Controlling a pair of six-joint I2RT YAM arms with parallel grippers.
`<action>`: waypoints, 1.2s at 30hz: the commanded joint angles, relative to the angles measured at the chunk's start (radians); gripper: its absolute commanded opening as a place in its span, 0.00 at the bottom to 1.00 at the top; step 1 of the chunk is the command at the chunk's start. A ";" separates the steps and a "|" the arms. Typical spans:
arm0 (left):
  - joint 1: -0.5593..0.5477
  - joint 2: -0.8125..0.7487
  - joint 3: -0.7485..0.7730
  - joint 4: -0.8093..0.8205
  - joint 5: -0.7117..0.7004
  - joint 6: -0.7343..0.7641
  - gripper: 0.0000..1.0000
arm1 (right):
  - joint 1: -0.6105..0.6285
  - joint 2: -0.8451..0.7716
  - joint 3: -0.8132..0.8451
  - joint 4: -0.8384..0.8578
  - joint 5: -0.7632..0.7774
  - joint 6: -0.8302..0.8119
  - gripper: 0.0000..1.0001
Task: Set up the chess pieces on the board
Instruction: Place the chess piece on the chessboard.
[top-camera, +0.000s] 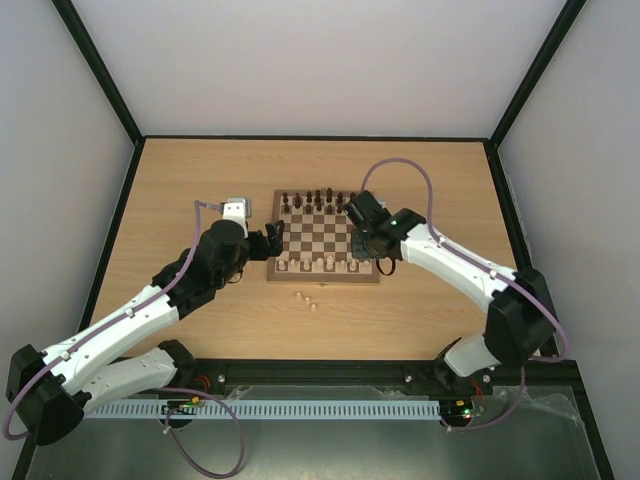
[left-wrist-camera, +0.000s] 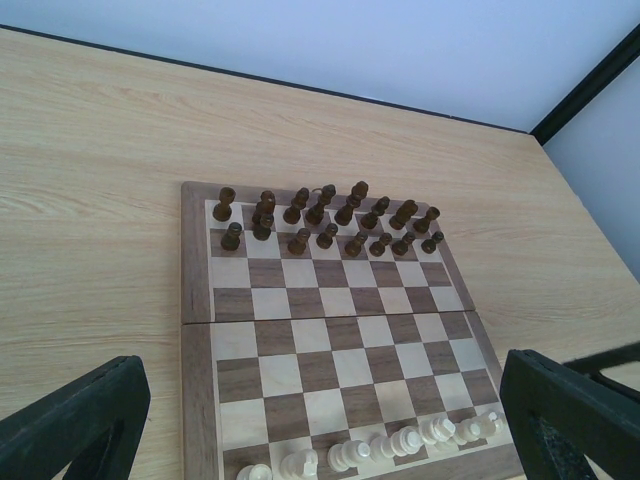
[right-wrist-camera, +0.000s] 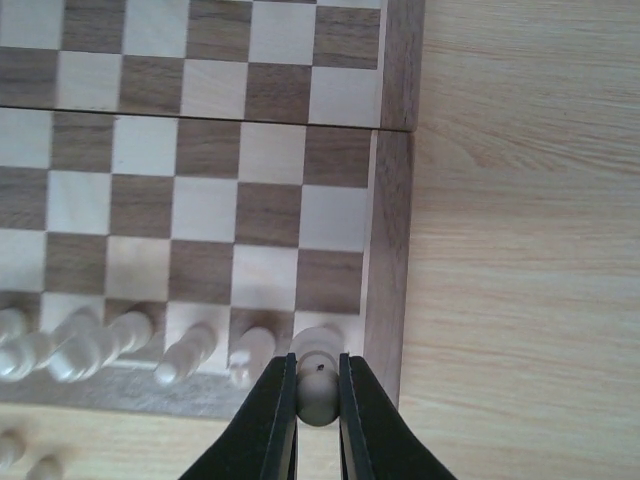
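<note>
- right hand (right-wrist-camera: 318, 378) grips a small pale cream wooden chess piece (right-wrist-camera: 319, 345) at the near right corner square of the brown-and-cream checkered wooden board (right-wrist-camera: 391, 250), probably to seat it there.
- left hand (left-wrist-camera: 325, 390) hangs wide open and empty, likely waiting.
- loose pale pieces (top-camera: 306, 298) lie on the light wooden surface (top-camera: 200, 180).

Board (left-wrist-camera: 330, 330) middle open, both ends crowded
Dark brown pieces (left-wrist-camera: 330, 215) fill the far two rows; pale chess pieces (left-wrist-camera: 400, 440) line the near row, where the right pincer (right-wrist-camera: 318, 362) clamps the corner piece (right-wrist-camera: 318, 338). Three stray pieces (top-camera: 307, 298) dot the counter (top-camera: 200, 180) in front.
</note>
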 joint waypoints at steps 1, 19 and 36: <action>0.005 -0.023 -0.010 0.007 -0.002 0.004 0.99 | -0.053 0.086 0.045 -0.007 -0.042 -0.077 0.06; 0.005 -0.022 -0.009 0.006 -0.004 0.004 0.99 | -0.105 0.293 0.065 0.035 -0.086 -0.130 0.07; 0.004 -0.018 -0.010 0.007 -0.004 0.005 0.99 | -0.105 0.293 0.054 0.044 -0.087 -0.133 0.21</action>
